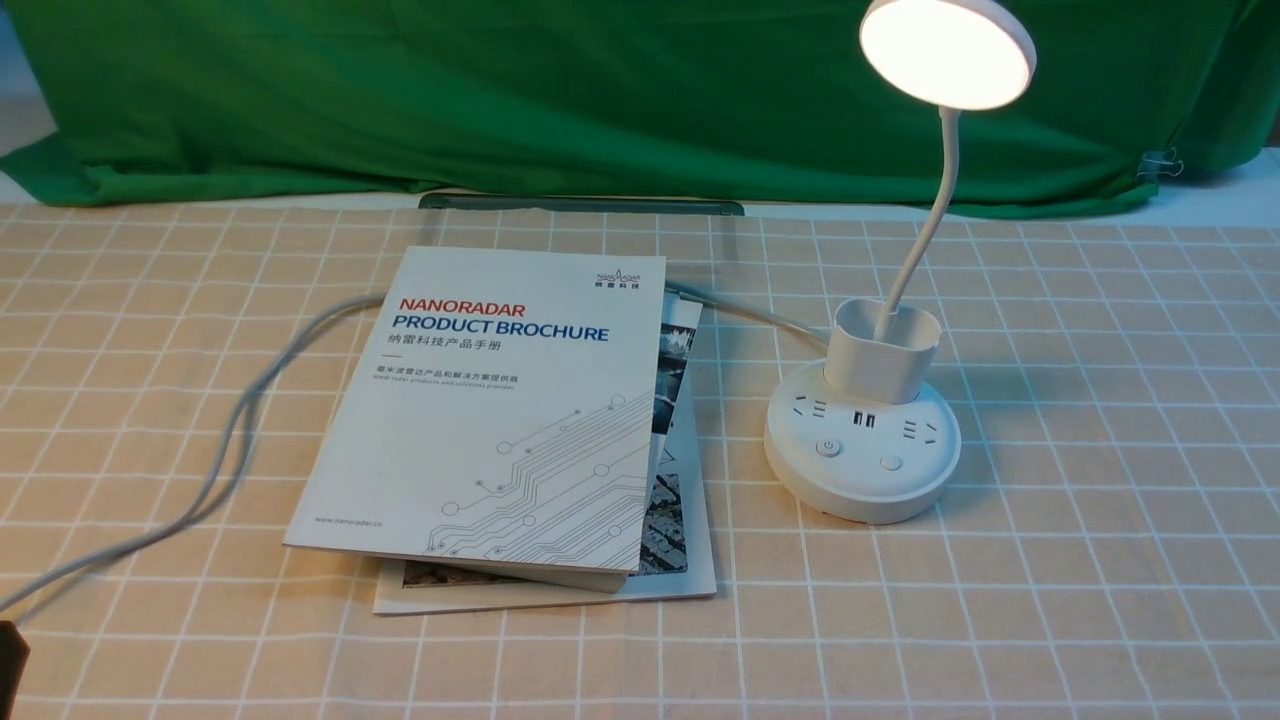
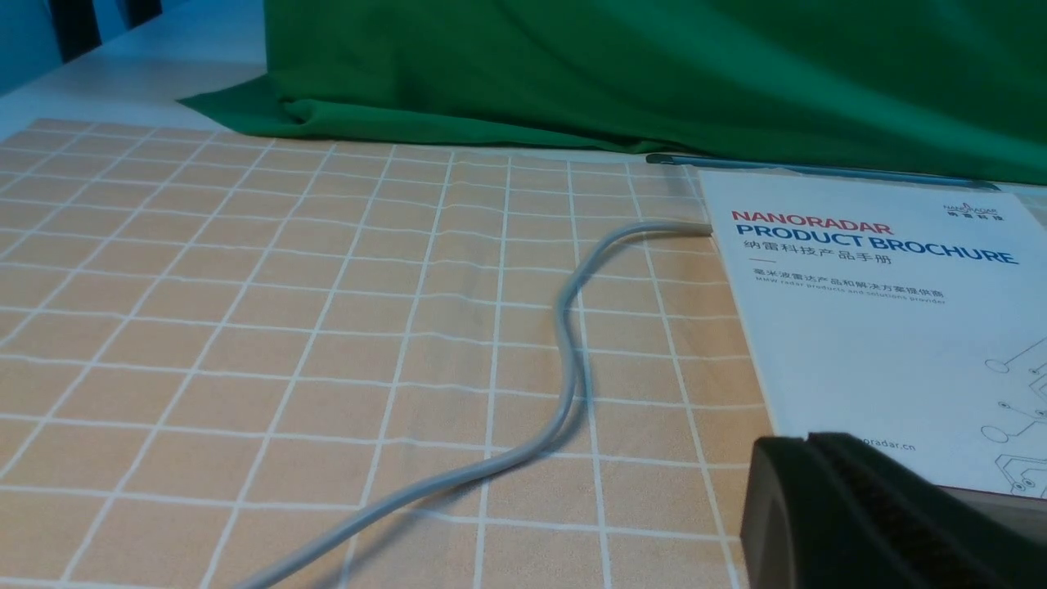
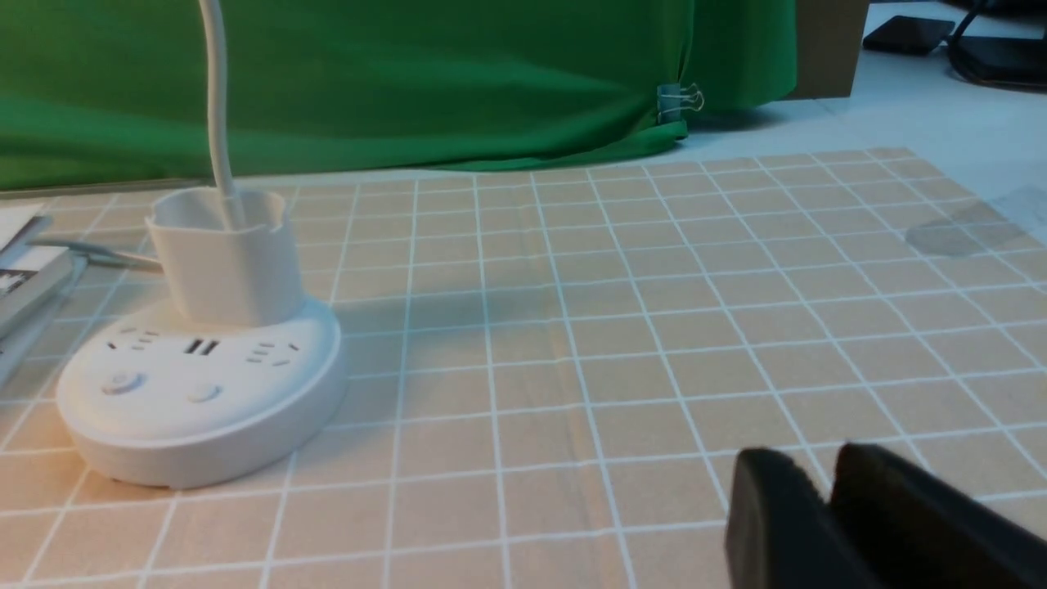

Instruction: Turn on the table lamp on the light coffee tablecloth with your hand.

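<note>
The white table lamp (image 1: 862, 455) stands on the light coffee tablecloth (image 1: 1100, 500), right of centre. Its disc head (image 1: 947, 52) glows bright. Two round buttons (image 1: 828, 447) sit on the front of the puck base. In the right wrist view the lamp base (image 3: 196, 393) lies well away from my right gripper (image 3: 822, 462), which is part open, empty and well above the cloth. My left gripper (image 2: 806, 442) is shut and empty well above the cloth, to the left of a brochure (image 2: 883, 327). Only a dark sliver of it (image 1: 8, 660) shows in the front view.
A white "Nanoradar Product Brochure" (image 1: 500, 410) lies on other booklets left of the lamp. The lamp's grey cable (image 1: 230, 440) runs under it and off to the front left. A plain green cloth (image 1: 600, 90) hangs along the back. A binder clip (image 3: 679, 100) holds its corner.
</note>
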Controlling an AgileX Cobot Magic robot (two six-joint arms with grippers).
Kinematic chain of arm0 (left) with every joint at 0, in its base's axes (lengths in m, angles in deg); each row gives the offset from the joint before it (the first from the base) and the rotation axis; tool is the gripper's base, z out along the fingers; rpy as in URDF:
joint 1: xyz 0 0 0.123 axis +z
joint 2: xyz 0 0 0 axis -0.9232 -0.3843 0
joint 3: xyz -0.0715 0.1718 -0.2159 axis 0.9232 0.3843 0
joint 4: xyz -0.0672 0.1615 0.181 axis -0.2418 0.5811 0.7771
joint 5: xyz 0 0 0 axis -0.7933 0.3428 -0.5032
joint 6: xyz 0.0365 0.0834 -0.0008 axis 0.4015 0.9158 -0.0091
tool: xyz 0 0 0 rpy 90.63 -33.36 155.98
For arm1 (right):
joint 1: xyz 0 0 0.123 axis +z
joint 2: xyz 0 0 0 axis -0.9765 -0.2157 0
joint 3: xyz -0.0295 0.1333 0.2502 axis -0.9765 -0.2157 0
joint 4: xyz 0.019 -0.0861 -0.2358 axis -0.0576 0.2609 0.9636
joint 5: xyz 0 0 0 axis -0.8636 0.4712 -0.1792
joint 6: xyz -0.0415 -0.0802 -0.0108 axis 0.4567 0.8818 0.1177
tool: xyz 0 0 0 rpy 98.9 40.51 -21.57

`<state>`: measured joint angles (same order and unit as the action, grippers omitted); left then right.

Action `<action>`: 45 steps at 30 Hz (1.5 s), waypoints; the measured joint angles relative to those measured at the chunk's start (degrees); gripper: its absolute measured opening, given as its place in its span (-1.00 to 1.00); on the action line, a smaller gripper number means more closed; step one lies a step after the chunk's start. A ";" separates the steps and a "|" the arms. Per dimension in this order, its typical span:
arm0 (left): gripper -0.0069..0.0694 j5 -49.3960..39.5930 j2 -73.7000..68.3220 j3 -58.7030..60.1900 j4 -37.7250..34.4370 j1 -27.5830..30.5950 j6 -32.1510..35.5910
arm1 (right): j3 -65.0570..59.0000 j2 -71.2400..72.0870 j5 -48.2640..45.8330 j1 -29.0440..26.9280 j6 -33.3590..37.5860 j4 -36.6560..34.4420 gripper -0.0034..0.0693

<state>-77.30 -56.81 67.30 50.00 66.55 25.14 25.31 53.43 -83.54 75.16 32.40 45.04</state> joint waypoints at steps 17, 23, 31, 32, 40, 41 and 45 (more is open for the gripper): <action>-0.76 0.00 0.00 0.00 0.00 0.00 0.00 | 0.00 0.00 -0.04 0.00 0.00 0.00 -0.37; -0.76 0.00 0.00 0.00 0.00 0.00 0.00 | 0.00 0.00 -0.04 0.00 0.00 0.00 -0.33; -0.76 0.00 0.00 0.00 0.00 0.00 0.00 | 0.00 0.00 -0.07 0.00 0.00 -0.04 -0.30; -0.76 0.00 0.00 0.00 0.00 0.00 0.00 | 0.00 0.00 -0.07 0.00 0.00 -0.04 -0.29; -0.76 0.00 0.00 0.00 0.00 0.00 0.00 | 0.00 0.00 -0.07 0.00 0.00 -0.04 -0.26; -0.76 0.00 0.00 0.00 0.00 0.00 0.00 | 0.00 0.00 -0.07 0.00 0.00 -0.04 -0.26; -0.76 0.00 0.00 0.00 0.00 0.00 0.00 | 0.00 0.00 -0.07 0.00 0.00 -0.04 -0.26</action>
<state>-77.30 -56.81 67.30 50.00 66.55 25.14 25.31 53.43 -83.61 75.16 32.40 45.00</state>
